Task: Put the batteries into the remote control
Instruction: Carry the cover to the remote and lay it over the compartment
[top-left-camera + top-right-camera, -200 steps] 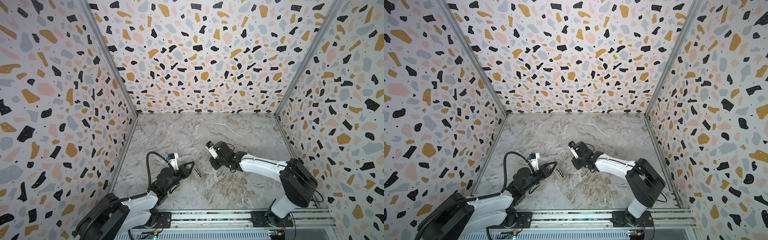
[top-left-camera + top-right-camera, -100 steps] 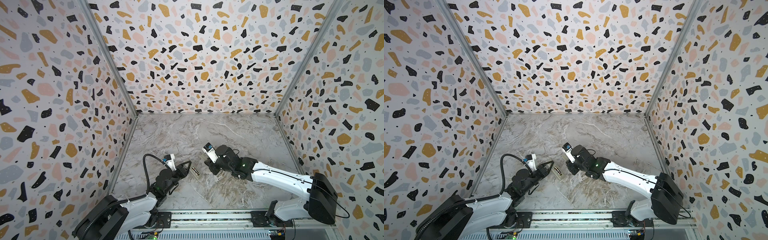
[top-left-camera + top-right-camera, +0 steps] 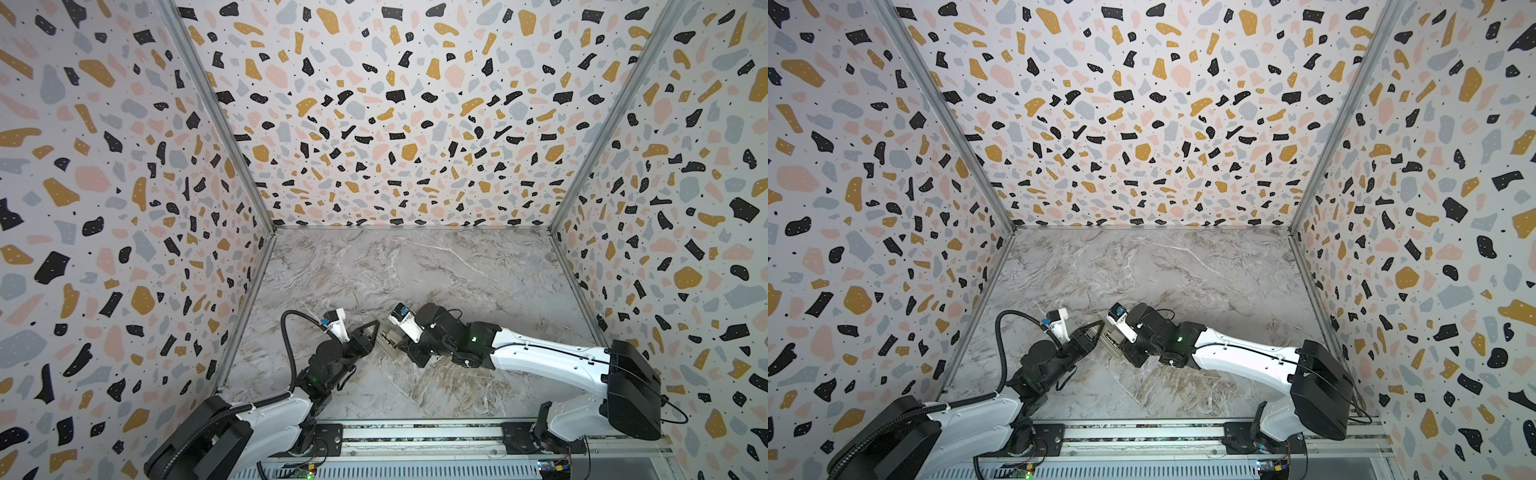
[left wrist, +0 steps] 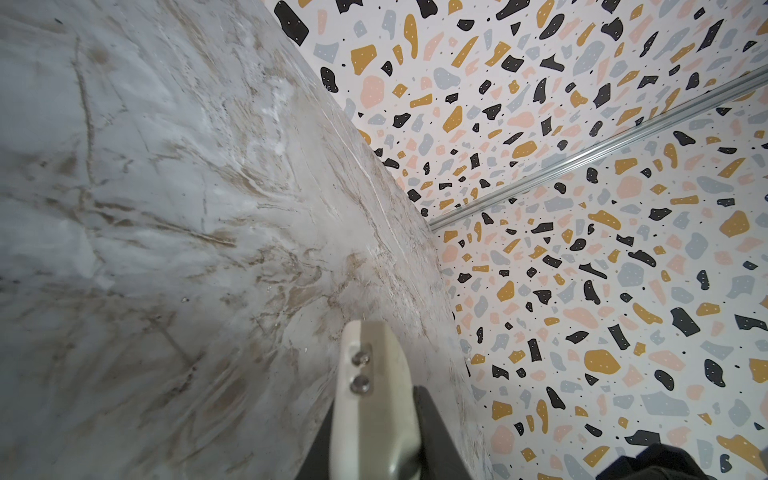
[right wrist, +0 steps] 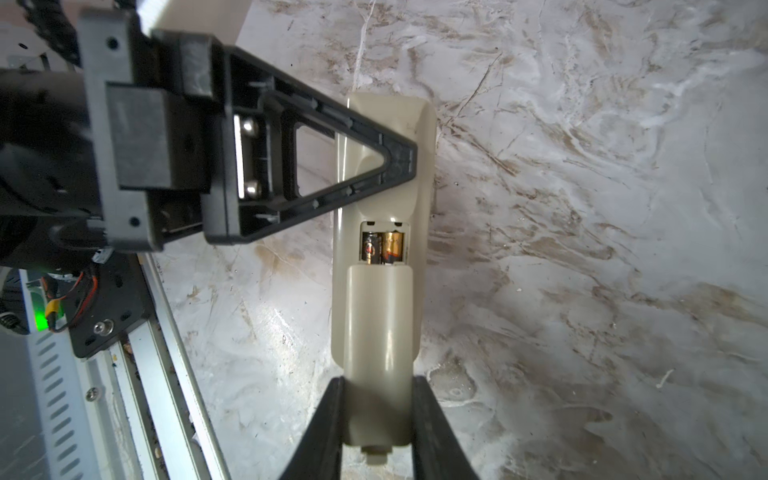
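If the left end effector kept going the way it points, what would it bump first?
Probably the remote control: the left end effector, slightly open, overlaps its pale back in the right wrist view, though contact is unclear.

Towards the front left of the marbled grey surface (image 3: 1183, 270), well clear of the speckled walls (image 3: 1142, 124), the pale remote control (image 3: 1111, 340) sits aslant between the two arms. The left pincer (image 3: 1098, 332), a black triangular shape reaching in from the lower left, has its tip at one end of the remote control. The right pincer (image 3: 1124, 348) covers the other end, and at this size its grip cannot be made out.
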